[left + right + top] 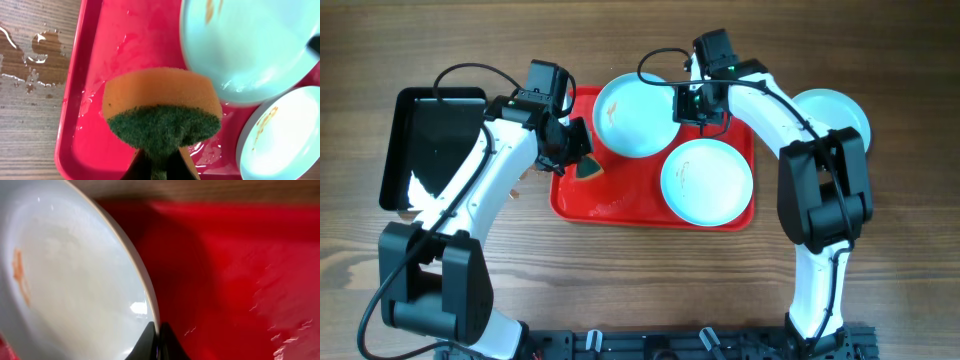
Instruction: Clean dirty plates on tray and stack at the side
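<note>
The red tray [620, 205] lies mid-table. A pale mint plate [635, 115] with an orange smear is tilted up at the tray's back; my right gripper [701, 110] is shut on its right rim, seen edge-on in the right wrist view [156, 345] with the plate [75, 280] to the left. A second smeared plate [707, 181] lies flat on the tray's right. A third plate [835, 112] rests on the table at the right, partly hidden by my right arm. My left gripper [575, 150] is shut on an orange-and-green sponge [162, 112] above the tray's wet left part [100, 145].
A black glossy tray [432, 140] sits at the far left. Water drops [35, 55] lie on the wooden table left of the red tray. Both arms cross the table's back half.
</note>
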Available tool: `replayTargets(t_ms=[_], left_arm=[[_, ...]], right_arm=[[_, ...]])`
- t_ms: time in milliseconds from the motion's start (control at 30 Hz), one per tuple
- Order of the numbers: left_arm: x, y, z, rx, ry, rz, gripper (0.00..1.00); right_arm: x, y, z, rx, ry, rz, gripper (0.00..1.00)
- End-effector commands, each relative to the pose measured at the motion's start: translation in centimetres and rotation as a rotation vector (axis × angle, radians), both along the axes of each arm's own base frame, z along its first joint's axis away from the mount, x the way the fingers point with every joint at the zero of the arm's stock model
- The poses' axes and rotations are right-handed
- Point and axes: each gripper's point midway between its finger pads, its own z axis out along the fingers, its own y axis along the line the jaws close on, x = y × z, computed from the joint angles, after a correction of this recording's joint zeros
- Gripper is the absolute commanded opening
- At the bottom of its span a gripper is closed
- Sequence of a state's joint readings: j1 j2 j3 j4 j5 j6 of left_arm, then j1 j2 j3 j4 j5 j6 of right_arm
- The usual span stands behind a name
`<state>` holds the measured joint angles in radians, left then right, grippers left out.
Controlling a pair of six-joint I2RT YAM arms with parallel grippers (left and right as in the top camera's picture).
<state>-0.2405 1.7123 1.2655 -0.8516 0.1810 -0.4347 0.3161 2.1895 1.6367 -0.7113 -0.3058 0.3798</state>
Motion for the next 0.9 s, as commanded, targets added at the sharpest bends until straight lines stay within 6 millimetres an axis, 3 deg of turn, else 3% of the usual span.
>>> replayTargets(t_ms=[0,367,600,867], left_arm=[[0.5,0.0,-0.2,0.014,-0.028,-0.045,0.04],[0.8,0.0,-0.1,0.029,-0.059,-0.107,0.04],[-0.7,1.8,-0.8,0.124,0.007,-0.089,0.04],[-1.3,0.8,-1.3,0.064,0.047,-0.107,0.04]], right_arm=[[-2.5,2.0,1.4,0.013,0.074,0.016,0.04],[-7.4,7.0,0.8,-0.059,0.116,0.164,0.04],[-6.7,7.1,0.5,-0.114,0.081,0.077,0.04],[-6.3,6.3,-0.2,-0.154,0.055,0.062,0.04]])
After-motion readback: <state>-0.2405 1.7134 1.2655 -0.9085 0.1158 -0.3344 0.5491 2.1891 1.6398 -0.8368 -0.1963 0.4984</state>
